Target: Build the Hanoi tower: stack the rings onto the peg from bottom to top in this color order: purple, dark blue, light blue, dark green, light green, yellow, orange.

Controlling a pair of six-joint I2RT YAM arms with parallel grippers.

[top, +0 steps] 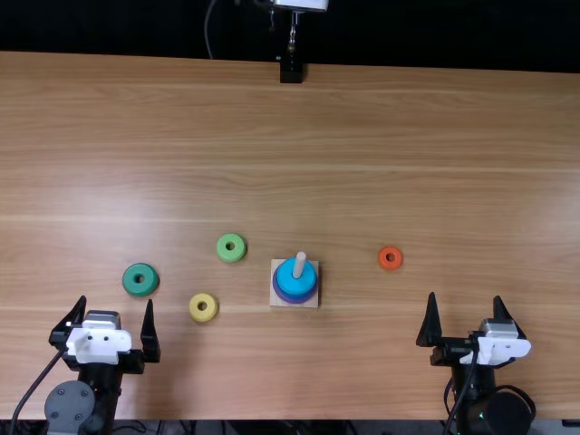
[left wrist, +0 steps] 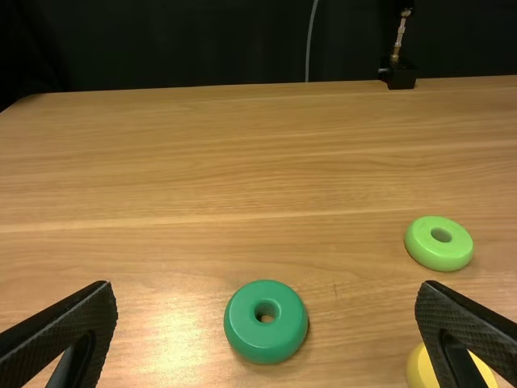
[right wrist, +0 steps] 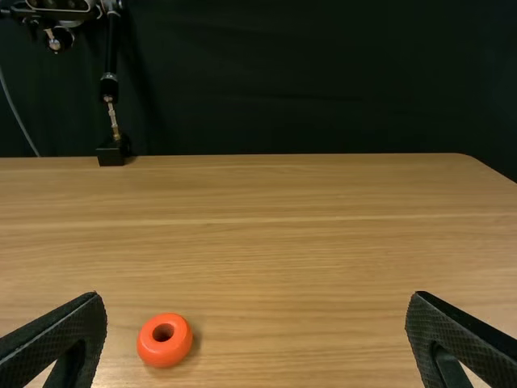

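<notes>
My left gripper (top: 109, 306) stands open and empty at the near left, short of the dark green ring (top: 140, 279). My right gripper (top: 466, 304) is likewise open at the near right. Around the wooden peg (top: 299, 264), a light blue ring (top: 294, 279) lies on a blue-purple layer (top: 296, 297) over the square base (top: 310, 303). Light green (top: 231, 247) and yellow (top: 203, 307) rings lie left of it, an orange ring (top: 390, 258) right. Between the left gripper's (left wrist: 265, 327) fingers appears the dark green ring (left wrist: 266, 321); between the right gripper's (right wrist: 257, 335), the orange ring (right wrist: 164, 339).
A black stand (top: 291, 70) is fixed at the far edge of the wooden table (top: 435, 118). Dark cloth hangs behind that edge. Cables run beside both arms at the near edge.
</notes>
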